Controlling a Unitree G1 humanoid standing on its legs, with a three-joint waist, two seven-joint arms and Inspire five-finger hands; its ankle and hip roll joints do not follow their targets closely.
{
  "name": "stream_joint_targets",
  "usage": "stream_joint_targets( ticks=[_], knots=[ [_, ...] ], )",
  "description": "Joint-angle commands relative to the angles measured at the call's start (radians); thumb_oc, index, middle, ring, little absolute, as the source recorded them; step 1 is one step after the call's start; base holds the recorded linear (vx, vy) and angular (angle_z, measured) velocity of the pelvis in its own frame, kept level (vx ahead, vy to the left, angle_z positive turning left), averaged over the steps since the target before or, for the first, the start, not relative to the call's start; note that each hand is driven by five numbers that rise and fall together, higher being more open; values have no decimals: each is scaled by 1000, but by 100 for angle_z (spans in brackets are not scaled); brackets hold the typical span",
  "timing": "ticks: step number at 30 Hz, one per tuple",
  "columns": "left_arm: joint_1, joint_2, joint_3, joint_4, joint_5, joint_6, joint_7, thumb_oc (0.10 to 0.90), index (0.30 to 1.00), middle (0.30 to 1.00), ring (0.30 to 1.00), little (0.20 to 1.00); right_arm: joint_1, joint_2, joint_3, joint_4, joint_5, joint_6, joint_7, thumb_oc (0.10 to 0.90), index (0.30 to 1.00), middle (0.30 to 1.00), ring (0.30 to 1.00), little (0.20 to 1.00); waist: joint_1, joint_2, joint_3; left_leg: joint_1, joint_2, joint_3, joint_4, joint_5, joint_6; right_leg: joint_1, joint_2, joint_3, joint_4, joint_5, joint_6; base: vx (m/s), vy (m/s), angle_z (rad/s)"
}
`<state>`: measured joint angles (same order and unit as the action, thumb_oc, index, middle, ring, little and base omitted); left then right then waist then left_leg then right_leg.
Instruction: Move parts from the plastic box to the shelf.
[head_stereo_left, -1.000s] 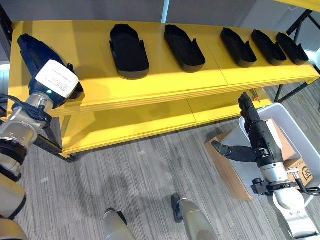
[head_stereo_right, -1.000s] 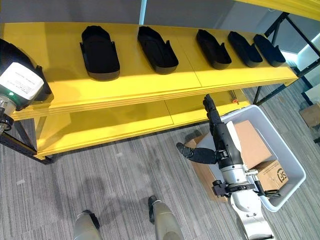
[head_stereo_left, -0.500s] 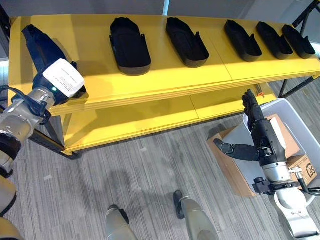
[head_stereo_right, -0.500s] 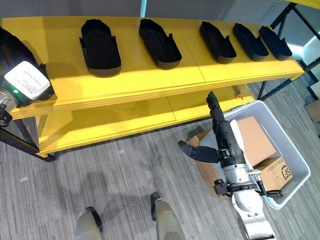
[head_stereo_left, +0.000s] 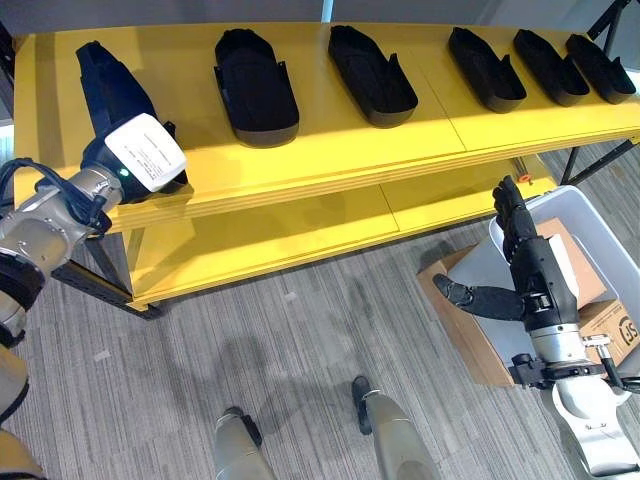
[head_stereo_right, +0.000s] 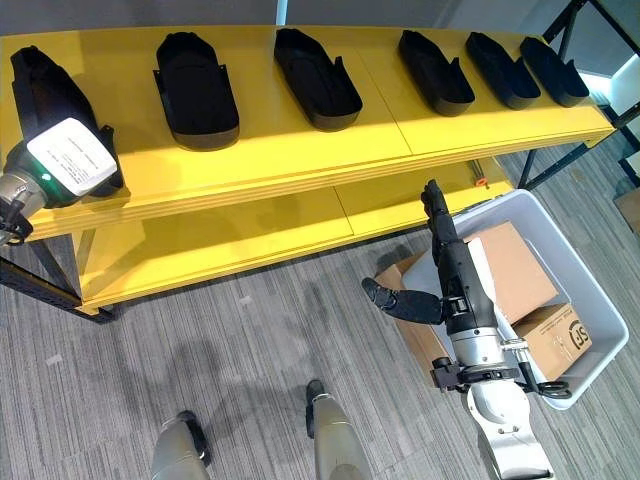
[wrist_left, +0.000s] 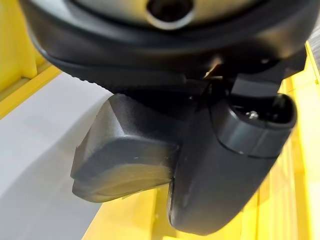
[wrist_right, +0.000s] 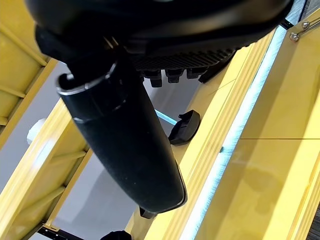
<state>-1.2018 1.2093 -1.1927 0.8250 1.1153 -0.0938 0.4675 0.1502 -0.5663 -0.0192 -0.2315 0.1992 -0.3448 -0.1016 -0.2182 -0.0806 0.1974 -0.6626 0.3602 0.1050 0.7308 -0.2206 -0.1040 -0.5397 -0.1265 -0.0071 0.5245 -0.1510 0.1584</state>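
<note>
Shelf: yellow shelf (head_stereo_left: 330, 150) runs across the top of the head views, its front edge rising from 9 o'clock toward 2 o'clock; a lower yellow board sits under it.
Held part: dark part (head_stereo_left: 110, 95) at the shelf's far left end, lying on the top board close to the front edge, long axis from 11 o'clock to 5 o'clock, narrow end toward the back.
Left robot hand: left robot hand (head_stereo_left: 140, 165) at the near end of the held part, a white cover facing up; whether its fingers clasp the part I cannot tell, they are hidden under it.
Placed parts: five more dark parts on the top board, parts row (head_stereo_left: 372, 75) spread from 12 o'clock out to 2 o'clock, each lying front-to-back, the three at the right close together.
Open room: a bare stretch of board between the held part and the nearest placed part (head_stereo_left: 255, 88).
Right robot hand: right robot hand (head_stereo_left: 525, 270) at 4 o'clock, fingers straight and spread wide, thumb out to the side, holding nothing, over the near rim of the plastic box.
Plastic box: pale plastic box (head_stereo_left: 590, 205) on the floor at 4 o'clock, below the shelf's right end, with brown cartons (head_stereo_left: 600, 325) inside.
Wrist views: right wrist view shows the thumb (wrist_right: 125, 145) before yellow shelf beams; left wrist view shows dark hand bulk against yellow board.
</note>
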Motion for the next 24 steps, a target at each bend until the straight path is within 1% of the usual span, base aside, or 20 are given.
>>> stream_joint_targets(
  ticks=[1, 5, 13, 14, 15, 20, 24],
  knots=[
    [-193, 62, -12, -17, 4, 45, 48, 400, 300, 300, 300, 300, -71, -54, -135, -110, 18, -119, -45, 900, 1000, 1000, 1000, 1000, -33, 50, -75, 19, 25, -26, 20, -34, 17, 104, -57, 16, -50, 27, 32, 0, 0, 0],
    [-192, 66, -11, -20, -2, 43, 44, 400, 300, 300, 300, 300, -73, -53, -140, -108, 18, -116, -46, 900, 1000, 1000, 1000, 1000, -36, 54, -72, 17, 26, -21, 29, -39, 20, 98, -57, 21, -46, 29, 33, -2, 5, -1],
    [-157, 59, 51, -11, -33, 50, 37, 400, 300, 300, 300, 300, -78, -51, -148, -104, 14, -112, -53, 900, 1000, 1000, 1000, 1000, -37, 52, -63, 13, 23, -14, 32, -39, 24, 92, -60, 26, -47, 35, 34, -6, 7, -3],
    [-151, 55, 61, -4, -36, 53, 36, 780, 833, 833, 833, 833, -78, -52, -149, -104, 11, -111, -55, 900, 1000, 1000, 1000, 1000, -37, 53, -62, 12, 23, -14, 32, -38, 24, 90, -61, 26, -46, 35, 34, -11, 6, -5],
    [-145, 46, 70, 15, -42, 58, 31, 900, 1000, 1000, 1000, 1000, -80, -53, -146, -104, 11, -110, -55, 900, 1000, 1000, 1000, 1000, -37, 53, -61, 12, 22, -14, 32, -37, 25, 89, -61, 25, -45, 35, 33, -7, 4, -5],
    [-136, 14, 116, 77, -80, 72, 13, 900, 1000, 1000, 1000, 1000, -69, -54, -149, -111, -4, -100, -55, 900, 1000, 1000, 1000, 1000, -39, 51, -62, 12, 21, -16, 31, -36, 25, 86, -61, 24, -43, 34, 32, -1, 0, -1],
    [-160, 3, 107, 96, -89, 69, 1, 900, 1000, 1000, 1000, 1000, -58, -59, -148, -113, -11, -93, -50, 900, 1000, 1000, 1000, 1000, -38, 50, -61, 17, 19, -16, 25, -33, 24, 89, -63, 22, -40, 34, 34, 0, 0, 0]
  ],
)
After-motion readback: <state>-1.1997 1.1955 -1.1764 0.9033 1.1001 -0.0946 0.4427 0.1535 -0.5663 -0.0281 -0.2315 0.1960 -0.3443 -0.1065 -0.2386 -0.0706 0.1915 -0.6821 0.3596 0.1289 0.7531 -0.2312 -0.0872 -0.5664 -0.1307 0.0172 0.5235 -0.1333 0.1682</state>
